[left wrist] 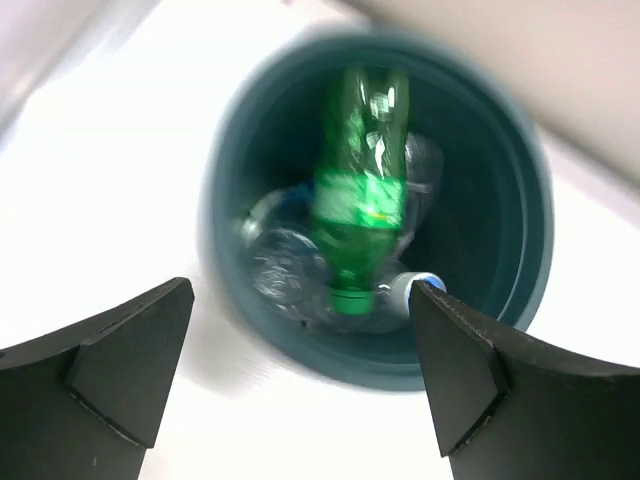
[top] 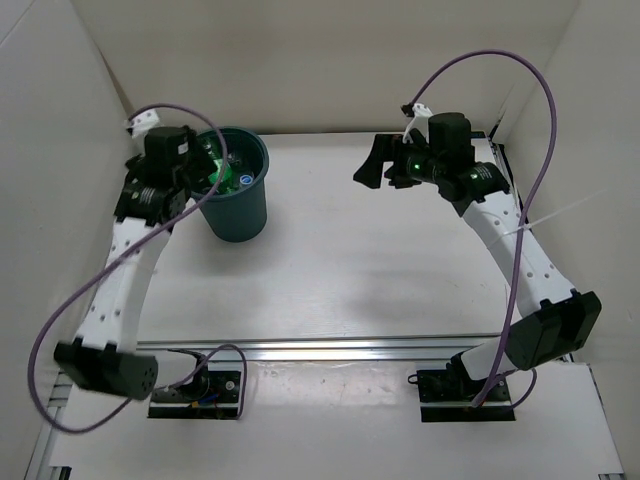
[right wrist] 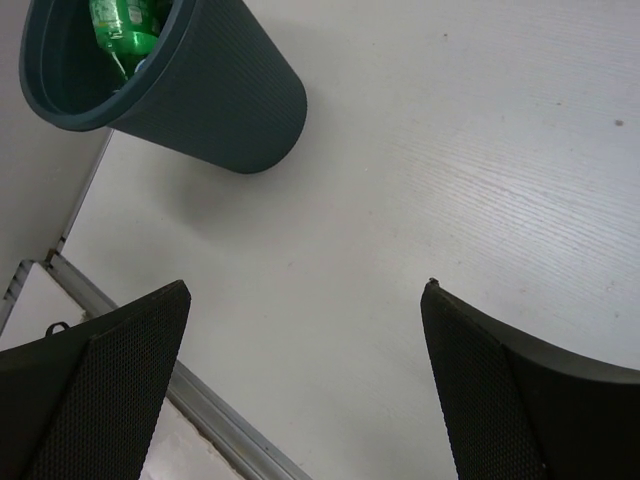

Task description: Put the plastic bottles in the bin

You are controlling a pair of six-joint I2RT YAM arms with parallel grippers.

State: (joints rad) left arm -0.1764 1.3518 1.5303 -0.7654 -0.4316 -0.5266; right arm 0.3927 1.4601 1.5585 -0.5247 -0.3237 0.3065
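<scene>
**Top view.** A dark teal-green round plastic bin (top: 238, 215) stands upright near the far left corner of the white desk (top: 380, 270), tapering toward its base. The left gripper (top: 207, 172) hangs over the bin's left rim. The right gripper (top: 372, 166) is held above the far right part of the desk, well apart from the bin, with its fingers pointing toward the left edge. An aluminium rail (top: 350, 348) runs along the near edge, just beyond the arm bases.

**Left wrist view.** The camera looks down into the bin (left wrist: 500, 200). A green plastic bottle (left wrist: 360, 200) lies inside the rim with its cap end lowest. Its outline is smeared, so it cannot be told whether it rests on the items below. Beneath it lie clear plastic bottles (left wrist: 280, 268), and one blue cap (left wrist: 418, 284) shows beside the green neck. Their exact number cannot be told. The left gripper (left wrist: 302, 288) is spread wide and holds nothing.

**Right wrist view.** The bin (right wrist: 220, 100) appears at upper left, with the green bottle (right wrist: 118, 28) visible above its rolled rim line. The right gripper (right wrist: 305, 285) is likewise spread wide, with only bare desk surface between its fingers.
</scene>
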